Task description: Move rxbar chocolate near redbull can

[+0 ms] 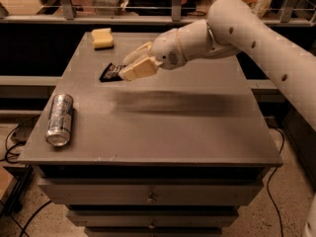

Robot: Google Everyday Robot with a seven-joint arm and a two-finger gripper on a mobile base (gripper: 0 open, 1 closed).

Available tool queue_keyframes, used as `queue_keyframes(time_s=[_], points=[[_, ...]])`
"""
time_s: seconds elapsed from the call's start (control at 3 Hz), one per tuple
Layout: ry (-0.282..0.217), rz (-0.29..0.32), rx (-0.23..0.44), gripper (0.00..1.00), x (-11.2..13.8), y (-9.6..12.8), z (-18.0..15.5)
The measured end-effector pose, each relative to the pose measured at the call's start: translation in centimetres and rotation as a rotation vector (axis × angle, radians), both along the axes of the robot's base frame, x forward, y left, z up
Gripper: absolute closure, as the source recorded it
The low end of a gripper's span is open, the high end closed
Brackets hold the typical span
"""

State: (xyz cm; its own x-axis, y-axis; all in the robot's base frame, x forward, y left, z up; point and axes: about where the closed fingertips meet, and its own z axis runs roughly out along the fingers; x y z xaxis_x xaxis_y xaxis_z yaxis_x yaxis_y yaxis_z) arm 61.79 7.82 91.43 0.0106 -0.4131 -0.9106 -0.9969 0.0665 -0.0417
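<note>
The gripper [125, 67] had its fingers pinched narrow on one end of the rxbar chocolate [109, 73], toward the back left of the table [197, 127], well apart from the redbull can [60, 118] lying by the front-left edge. The carry was not yet done. Bare tabletop lay between them; the yellow sponge [102, 37] sat behind, clear of that path

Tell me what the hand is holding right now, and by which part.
The hand holds the rxbar chocolate, pinched at the end nearest the arm; the rest of the bar sticks out free.
</note>
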Motion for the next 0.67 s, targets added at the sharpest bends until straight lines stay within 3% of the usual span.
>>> queue_keyframes(time_s=[0.33,0.67], points=[[0.002,0.108,-0.023,1.0,-2.3,3.5,-0.7],[0.014,0.179,-0.037,0.85,-4.1,5.7,-1.8]])
